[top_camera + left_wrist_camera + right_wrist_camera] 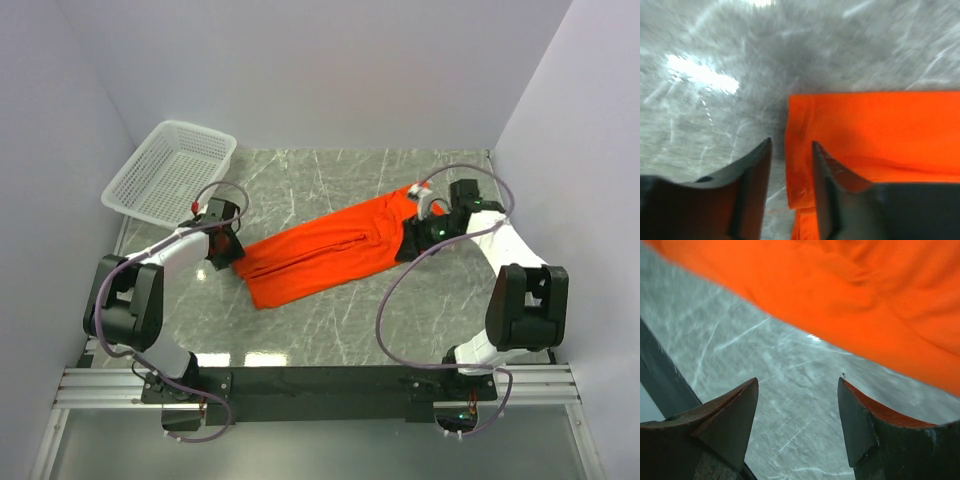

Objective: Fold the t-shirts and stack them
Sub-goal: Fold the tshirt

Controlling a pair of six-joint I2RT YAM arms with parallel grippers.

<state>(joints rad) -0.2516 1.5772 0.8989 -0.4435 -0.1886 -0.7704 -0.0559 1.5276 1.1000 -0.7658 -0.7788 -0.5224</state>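
Left gripper (790, 142) fills my left wrist view. Its fingers are narrowly parted and straddle the end corner of the t-shirt (320, 250), with a gap showing, so it has just let go of the cloth. Right gripper (797, 380) is spread wide with nothing between the fingers. The cloth edge sits just ahead of its tips, over bare table (330, 320).

The shirt lies as 1 long narrow band, diagonal across the middle of the table, with 1 arm at each end. My read: the lengthwise fold is done, and the 2 arms sit at opposite ends to fold the band end over end.

Both need a pinch before any lift. Left is opening; right has to advance onto the cloth. Risk is catching only the top layer and opening the fold.

Basket (170, 170) is far-left, well apart from the shirt.
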